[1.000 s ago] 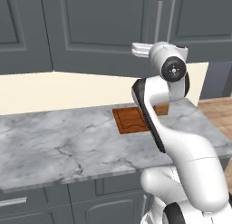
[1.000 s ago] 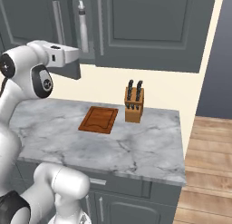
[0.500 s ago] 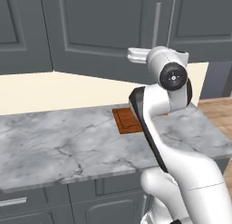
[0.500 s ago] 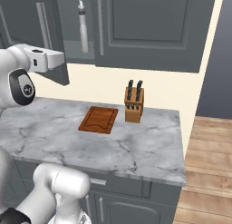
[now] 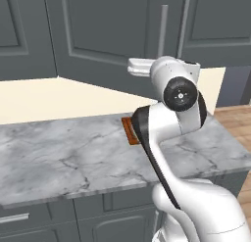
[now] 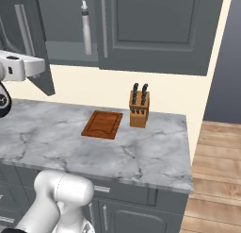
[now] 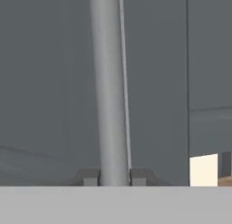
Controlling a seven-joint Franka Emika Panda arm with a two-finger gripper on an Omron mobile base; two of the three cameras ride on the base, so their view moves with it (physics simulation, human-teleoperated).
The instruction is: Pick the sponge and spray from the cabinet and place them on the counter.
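My gripper (image 7: 114, 177) is closed on the long silver handle (image 7: 108, 87) of the cabinet (image 5: 112, 35) door. In the hand view the handle runs up the middle, and my two dark fingers (image 7: 89, 177) sit tight on each side of it at the bottom. Behind the handle is the flat grey door.

In the left base view my white arm (image 5: 169, 133) bends up from the lower right, and my hand (image 5: 142, 67) reaches out to the left, up against the dark grey door. The door (image 6: 33, 43) is swung partly out from the wall. In the right base view it stands at the left edge, with my hand (image 6: 21, 67) just beside it.

The spray (image 6: 86, 28) stands upright on the grey shelf (image 6: 70, 50) inside the cabinet, in the open part. It is tall, thin and pale, with a white top. I cannot see the sponge.

Below is the counter (image 6: 141, 152), grey and white like marble. A brown board (image 6: 102, 124) lies flat on it. A small wooden knife block (image 6: 139, 109) stands just to the right of the board, near the cream wall. The block has dark knife handles sticking up out of it.
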